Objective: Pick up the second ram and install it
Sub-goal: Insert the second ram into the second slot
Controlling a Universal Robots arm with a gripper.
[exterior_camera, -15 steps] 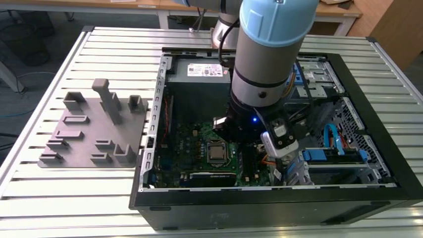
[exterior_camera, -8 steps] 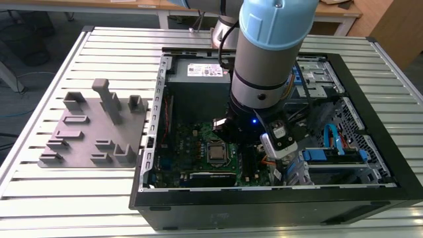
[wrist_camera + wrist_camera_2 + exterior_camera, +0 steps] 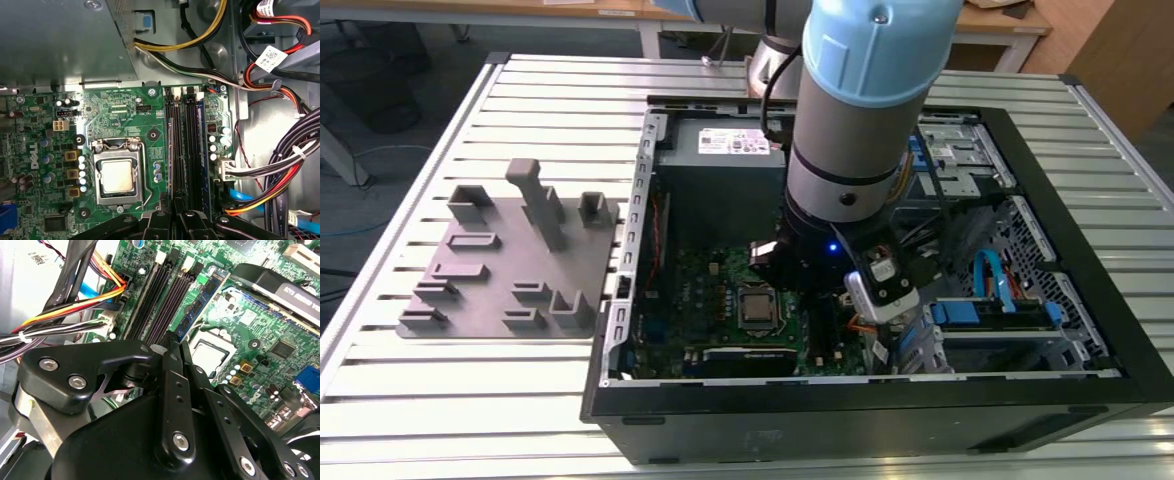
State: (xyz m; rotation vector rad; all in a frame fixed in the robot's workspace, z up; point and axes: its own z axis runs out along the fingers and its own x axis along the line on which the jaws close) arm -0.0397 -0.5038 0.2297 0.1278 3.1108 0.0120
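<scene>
Because a memory stick seats only when pressed straight down along its slot, the arm (image 3: 867, 120) stands upright inside the computer case (image 3: 854, 405), with the end effector (image 3: 170, 342) low over the motherboard (image 3: 120, 110); in the second wrist view its jaws are drawn narrow, closed on a thin edge. The second ram (image 3: 200, 302) appears to be that held part; it runs out from the fingertips (image 3: 172, 357) parallel to the memory slots (image 3: 155, 300), its blue board and dark chips facing the processor socket (image 3: 212, 352). Whether its lower edge has entered a slot cannot be told.

Just beside the end effector (image 3: 175, 217), on the side away from the processor socket (image 3: 117, 177), a second stick, the other memory stick (image 3: 200, 130), sits upright in the outer slot; the two are near but apart.

Surroundings and obstructions:
- the cable bundle (image 3: 280, 175) of black, red, orange and yellow leads lies close beyond that outer slot; it is the nearest obstruction to the end effector's flank;
- the power supply (image 3: 720, 160) stands beyond the far end of the slots;
- the grey fixture block (image 3: 494, 270) rests on the bench (image 3: 400, 400), well apart from the end effector and outside the case.
</scene>
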